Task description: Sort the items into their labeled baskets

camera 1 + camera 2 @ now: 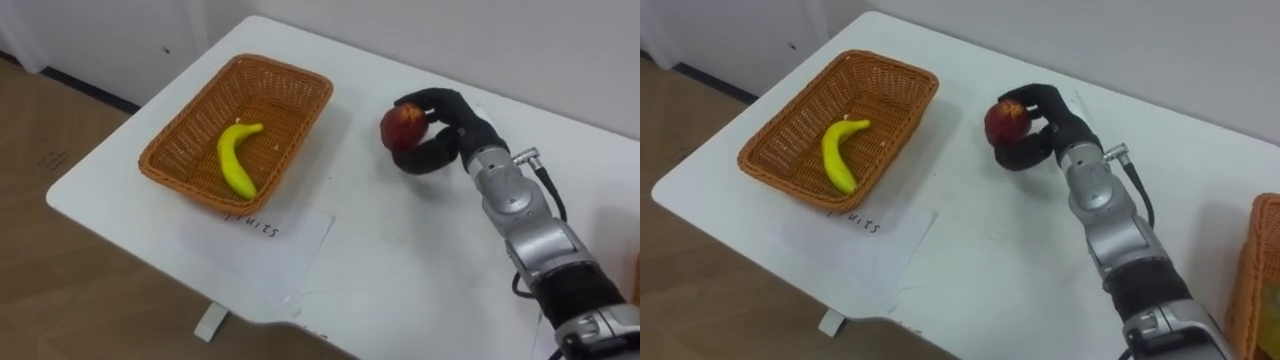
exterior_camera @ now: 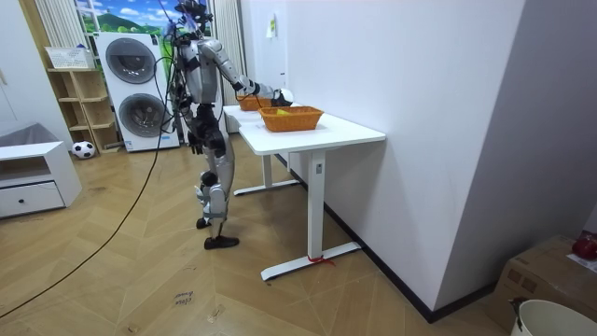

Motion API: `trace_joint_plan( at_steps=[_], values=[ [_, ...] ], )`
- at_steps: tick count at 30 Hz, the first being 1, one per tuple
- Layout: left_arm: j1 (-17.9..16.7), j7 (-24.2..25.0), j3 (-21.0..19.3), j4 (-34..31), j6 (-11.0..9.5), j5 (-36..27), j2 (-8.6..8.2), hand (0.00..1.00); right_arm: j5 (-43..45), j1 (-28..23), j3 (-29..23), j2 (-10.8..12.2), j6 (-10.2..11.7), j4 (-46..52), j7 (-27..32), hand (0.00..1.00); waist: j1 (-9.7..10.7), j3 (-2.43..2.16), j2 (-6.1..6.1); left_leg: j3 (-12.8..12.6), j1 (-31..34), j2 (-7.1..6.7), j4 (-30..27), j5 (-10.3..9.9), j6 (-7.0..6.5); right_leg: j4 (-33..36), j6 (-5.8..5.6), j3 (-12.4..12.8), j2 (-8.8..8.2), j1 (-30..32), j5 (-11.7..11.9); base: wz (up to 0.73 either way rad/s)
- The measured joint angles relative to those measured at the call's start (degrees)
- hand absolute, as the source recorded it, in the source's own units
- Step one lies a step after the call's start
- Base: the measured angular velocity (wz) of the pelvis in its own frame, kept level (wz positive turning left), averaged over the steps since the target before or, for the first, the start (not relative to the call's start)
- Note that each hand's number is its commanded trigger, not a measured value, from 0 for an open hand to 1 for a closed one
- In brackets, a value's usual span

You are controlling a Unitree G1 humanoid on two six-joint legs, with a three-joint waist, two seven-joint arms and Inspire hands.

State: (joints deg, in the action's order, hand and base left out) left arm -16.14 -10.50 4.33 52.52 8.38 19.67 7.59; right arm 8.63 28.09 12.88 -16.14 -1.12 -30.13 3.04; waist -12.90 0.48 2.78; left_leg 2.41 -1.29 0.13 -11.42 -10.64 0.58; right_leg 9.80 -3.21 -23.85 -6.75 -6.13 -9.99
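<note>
Apple in hand, one fruit already binned

Right hand [image 1: 447,128] clenched round red apple [image 1: 402,126], over bare tabletop just right of the wicker basket [image 1: 300,76], not touching it. Cannot tell whether the apple is clear of the table [image 1: 380,265]. Banana [image 1: 236,160] lies inside the basket, so one fruit looks sorted; apple still out. Paper label [image 1: 262,236] flat in front of the basket. Second basket [image 1: 1262,262] at the far right edge, something yellow-green partly showing inside; no office supplies to be seen here, so that half can't be judged.

Room to move: open tabletop between apple and basket. The basket's right rim stands in the way, so the hand likely needs to lift over it. Basket sits near the table's left corner, wall [image 2: 392,65] close behind, open floor behind the robot
</note>
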Motion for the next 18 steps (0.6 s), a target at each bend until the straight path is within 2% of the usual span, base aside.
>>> trace_joint_plan(
  at_steps=[3,11,18],
  values=[
    [-0.01,-0.02,-0.18,0.22,0.39,0.35,0.00,0.00,0.03,0.10,-0.85,-0.01,-0.30,0.18,0.00,1.00,-0.12,-0.18,0.30,0.13,-0.64,-0.01,0.03,0.00,0.00,-0.04,-0.04,-0.09,0.00,-0.72,-0.02,0.04],
    [0.12,0.98,-0.37,0.37,0.86,0.76,-0.11,0.00,-1.47,0.63,-1.15,0.02,-1.05,2.22,-0.94,1.00,-0.17,-0.16,0.40,0.10,-0.89,0.05,0.03,-0.01,0.00,0.25,-0.03,-0.07,0.00,-0.93,-0.02,0.00],
    [0.32,1.66,-1.12,0.43,0.96,1.29,-0.09,0.00,-2.09,2.65,-1.15,0.14,-1.04,4.54,-1.21,1.00,-0.66,0.12,0.79,0.44,-0.36,0.00,0.17,-0.02,0.00,0.38,-0.03,-0.25,0.02,-0.74,-0.03,0.02]
  ],
)
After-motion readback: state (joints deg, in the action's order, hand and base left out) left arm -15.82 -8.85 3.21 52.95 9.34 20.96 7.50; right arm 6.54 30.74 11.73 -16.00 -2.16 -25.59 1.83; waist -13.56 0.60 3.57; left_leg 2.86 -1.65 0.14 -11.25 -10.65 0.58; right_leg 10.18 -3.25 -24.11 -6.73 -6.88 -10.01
